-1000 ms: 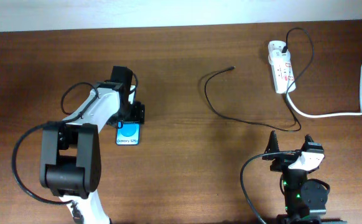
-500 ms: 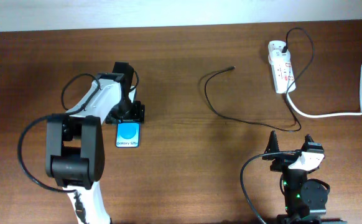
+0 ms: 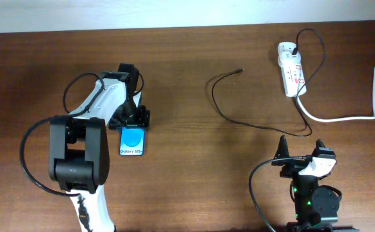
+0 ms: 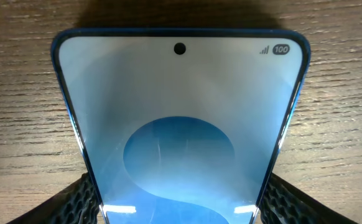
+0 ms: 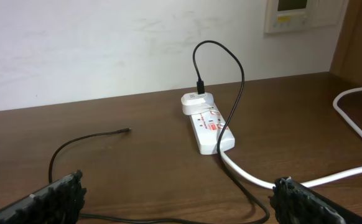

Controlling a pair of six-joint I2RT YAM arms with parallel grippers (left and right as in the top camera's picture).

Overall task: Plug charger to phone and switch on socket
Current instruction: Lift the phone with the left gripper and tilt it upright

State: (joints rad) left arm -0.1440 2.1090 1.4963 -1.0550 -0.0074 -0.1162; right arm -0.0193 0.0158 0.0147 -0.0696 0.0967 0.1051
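The phone (image 3: pixel 132 140) is held tilted at the left, its top end raised off the table, blue screen up. My left gripper (image 3: pixel 133 119) is around its middle. In the left wrist view the phone (image 4: pixel 180 112) fills the frame and both black fingers (image 4: pixel 75 200) press its long edges, so my left gripper (image 4: pixel 180 202) is shut on it. The charger cable (image 3: pixel 223 116) runs from the white socket (image 3: pixel 291 76) in a loop, and its tip (image 3: pixel 240 71) lies free mid-table. My right gripper (image 3: pixel 301 158) is open and empty at the front right; in its own view (image 5: pixel 178 199) it faces the socket (image 5: pixel 209 127).
A thick white cord (image 3: pixel 342 118) runs from the socket to the right edge and shows in the right wrist view (image 5: pixel 255 177). A white wall stands behind the table's far edge. The black cable's loop (image 3: pixel 303 132) lies just in front of the right gripper.
The left arm's links have swung slightly while its gripper stays at the phone's middle. The phone has barely shifted. The right arm, cable and socket have not moved.
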